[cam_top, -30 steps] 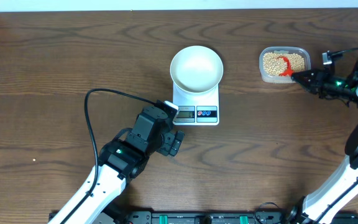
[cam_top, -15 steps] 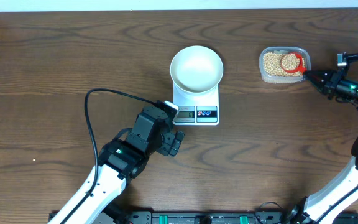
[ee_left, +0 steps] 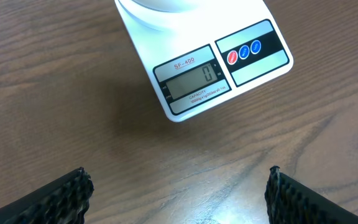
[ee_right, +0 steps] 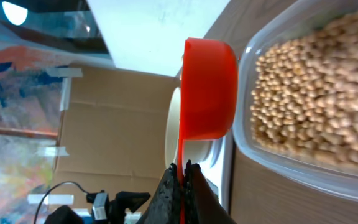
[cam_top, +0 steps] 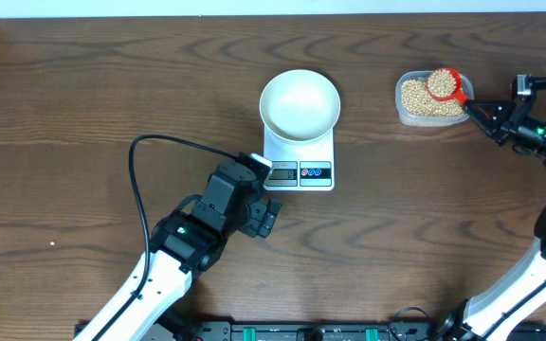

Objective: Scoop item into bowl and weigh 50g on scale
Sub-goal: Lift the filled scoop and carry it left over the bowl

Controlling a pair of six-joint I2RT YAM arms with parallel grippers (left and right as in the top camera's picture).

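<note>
A: R gripper?
B: Pinched tight on the red plastic scoop, which is heaped w/ small tan beans at the clear plastic tub's 1 o'clock.
A: L gripper?
B: Jaws wide, empty (7 o'clock of the white digital scale). Round white bowl sits on it.

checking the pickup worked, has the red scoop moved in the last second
Yes. In the overhead view the red scoop, full of beans, has shifted from the middle of the clear tub to its far edge.
</note>
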